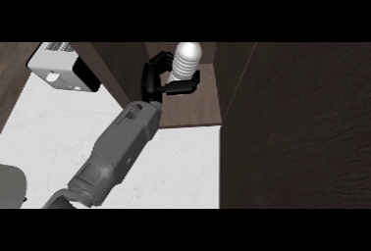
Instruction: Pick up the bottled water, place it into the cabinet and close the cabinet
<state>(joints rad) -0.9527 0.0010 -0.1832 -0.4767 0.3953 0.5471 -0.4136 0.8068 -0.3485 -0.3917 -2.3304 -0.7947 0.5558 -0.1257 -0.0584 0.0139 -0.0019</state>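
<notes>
Inside the open cabinet (196, 105), the hand (161, 81) was curled round the bottled water (185, 61), fingers at its left side and thumb across its lower front. The bottle stood upright over the wooden cabinet floor, near the back. The grey forearm (119, 147) ran down from it across the white counter (51, 137). A white appliance (62, 66) sat at the counter's upper left. The dark cabinet door (304, 127) filled the right side.
</notes>
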